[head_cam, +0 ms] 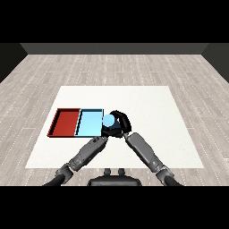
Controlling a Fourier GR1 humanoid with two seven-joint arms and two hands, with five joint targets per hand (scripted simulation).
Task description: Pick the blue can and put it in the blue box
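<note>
Blue can [108, 120] grasped, right hand [121, 120] fingers curled round it, just off the blue box [88, 124]'s right rim near the middle of the table; left hand [107, 132] fingers can't tell; placement in box still pending.

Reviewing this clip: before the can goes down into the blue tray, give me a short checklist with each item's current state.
1. Blue can held in right hand: ok, fingers curl round it.
2. Can over light blue tray: not ok, it sits at the tray's right edge.
3. Left hand out of the way: cannot tell, it lies close under the can.
4. Blue tray free of objects: ok.
5. Red tray untouched: ok.
</note>
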